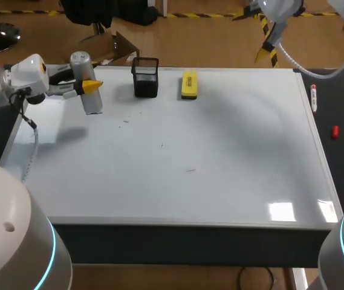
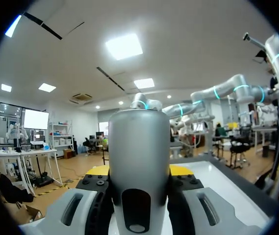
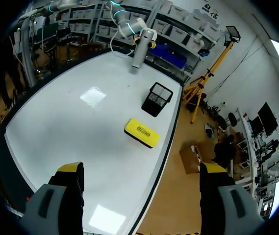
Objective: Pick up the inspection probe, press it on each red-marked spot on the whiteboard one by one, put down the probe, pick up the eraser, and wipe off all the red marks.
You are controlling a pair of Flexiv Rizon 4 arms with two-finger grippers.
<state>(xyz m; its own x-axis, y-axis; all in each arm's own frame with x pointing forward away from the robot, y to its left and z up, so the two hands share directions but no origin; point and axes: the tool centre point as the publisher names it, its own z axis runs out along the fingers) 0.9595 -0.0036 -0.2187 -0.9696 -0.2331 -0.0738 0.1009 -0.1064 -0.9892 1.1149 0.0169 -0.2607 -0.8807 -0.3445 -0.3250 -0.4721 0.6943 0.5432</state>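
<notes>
The inspection probe [image 1: 91,104], a silver cylinder, stands upright over the far left corner of the whiteboard [image 1: 220,157]. My left gripper [image 1: 90,87] comes in from the left and is shut on it at mid-height. In the left wrist view the probe [image 2: 139,147] fills the space between the fingers of the left gripper [image 2: 139,171]. The yellow eraser [image 1: 188,84] lies near the far edge, also seen ahead of my right gripper [image 3: 141,171] as the eraser [image 3: 141,132]. That gripper hangs high above the board, open and empty. A short red mark [image 1: 191,170] shows mid-board.
A black mesh pen holder [image 1: 146,77] stands between the probe and the eraser. A red marker [image 1: 314,96] and its red cap [image 1: 335,132] lie on the dark strip right of the board. Faint small marks [image 1: 162,145] dot the board's left half.
</notes>
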